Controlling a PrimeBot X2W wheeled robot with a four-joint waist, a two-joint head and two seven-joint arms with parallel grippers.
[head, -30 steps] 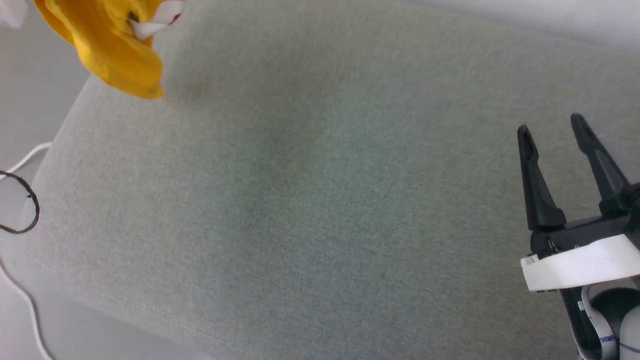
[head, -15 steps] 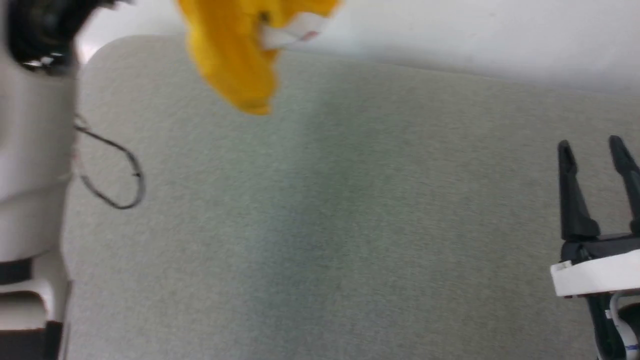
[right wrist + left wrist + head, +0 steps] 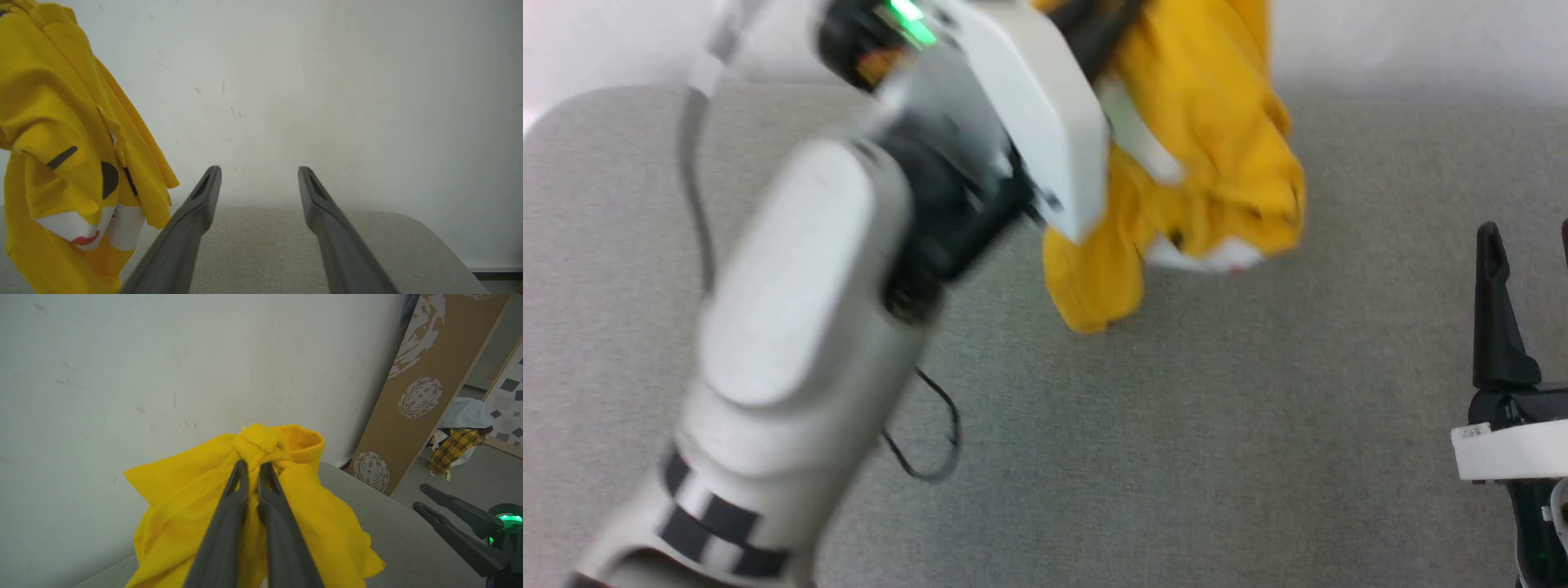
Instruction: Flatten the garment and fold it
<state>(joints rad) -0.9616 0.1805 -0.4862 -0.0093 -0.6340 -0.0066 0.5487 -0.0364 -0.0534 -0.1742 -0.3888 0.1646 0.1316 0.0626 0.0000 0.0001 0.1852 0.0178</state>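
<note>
- We see the left gripper (image 3: 253, 467) clamped on the garment (image 3: 318, 522). In the left wrist view its two dark fingers (image 3: 224, 531) stand almost together and pinch a bunched knot of yellow cloth at their tips.
- From that pinch the garment hangs in a crumpled bundle. It is lifted over the far part of the grey padded surface (image 3: 1176, 457), in front of the pale wall (image 3: 347, 81) (we cannot tell whether its lowest fold brushes the padding).
- In the right wrist view the garment hangs at the left, and we can read part of its print among the folds: white muzzle, a red mouth, black marks.
- The left arm (image 3: 800, 327) crosses the head view from the lower left to the top middle. It is blurred and has a green light (image 3: 907, 16) glowing near the wrist.
- The right gripper (image 3: 1529, 233) sits at the right edge of the head view over the padding. Its jaws are spread wide with nothing between them, and it is well apart from the garment.
- A black cable (image 3: 939, 445) loops beside the left arm, over the surface.
- Past the surface's end, in the left wrist view, a brown board (image 3: 425, 388) with white round patterns leans upright. A plaid cloth (image 3: 453, 447) lies beyond it.
</note>
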